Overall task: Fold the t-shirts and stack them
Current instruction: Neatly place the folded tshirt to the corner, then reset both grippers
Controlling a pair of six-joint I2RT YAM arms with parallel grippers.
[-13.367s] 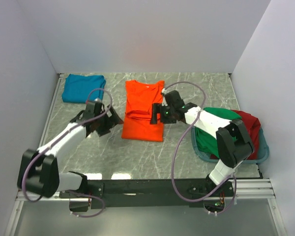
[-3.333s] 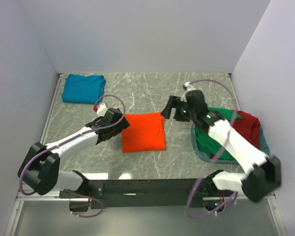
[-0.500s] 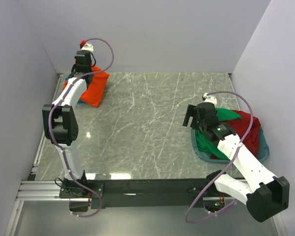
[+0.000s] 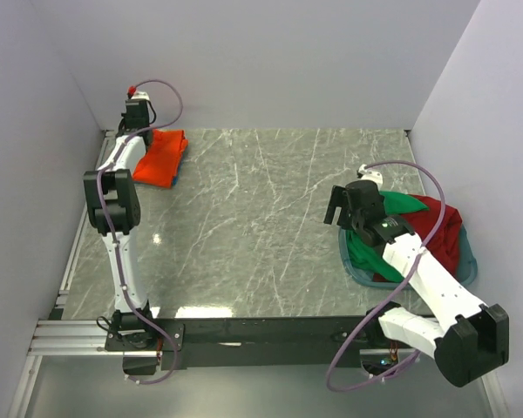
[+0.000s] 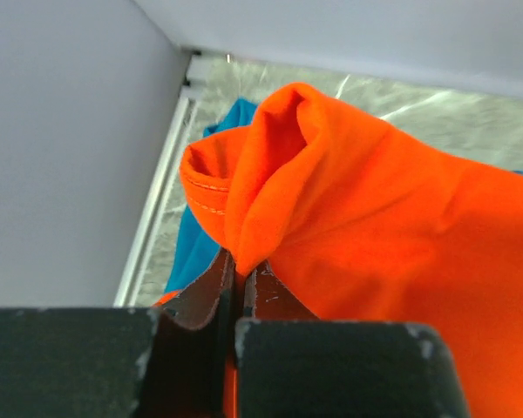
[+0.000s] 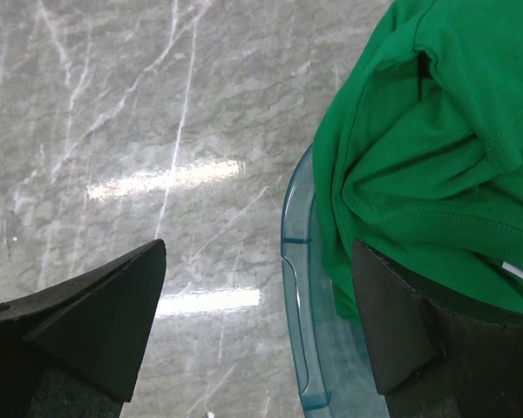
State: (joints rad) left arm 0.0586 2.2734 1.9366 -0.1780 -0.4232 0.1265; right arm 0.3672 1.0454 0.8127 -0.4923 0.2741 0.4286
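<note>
At the bottom of the top view, the black rail point(image 4: 261, 333) carries both arm bases. Just above it, at the lower right, the right arm reaches up to the grey-blue basket point(image 4: 467, 273), which stands on the marbled table point(image 4: 261, 200) near the right wall. The green t-shirt point(image 4: 363, 249) is heaped in the basket's left part and spills over its far-left rim. The dark red t-shirt point(image 4: 444, 223) is bunched beside it on the right, touching it.

The right gripper point(image 4: 341, 205) hangs at the basket's upper-left edge. In the right wrist view, the right gripper point(image 6: 257, 261) has its fingers spread wide with nothing between them. One fingertip is over bare marble, the other over the green t-shirt point(image 6: 436, 157). The clear bluish rim of the basket point(image 6: 296, 287) runs between them.

Farther up, the middle of the table lies between the two arms. In the upper left corner of the frame, the left arm stretches along the left wall. There the left gripper point(image 4: 142, 139) points down at the orange t-shirt point(image 4: 161, 157).

In the left wrist view, the left gripper point(image 5: 236, 277) has its fingers pressed together on a raised fold of the orange t-shirt point(image 5: 375, 200). The teal blue t-shirt point(image 5: 200, 239) peeks out from under the orange one on the left (only a strip of it shows). Whether the orange cloth rests fully on the teal cannot be told.
</note>
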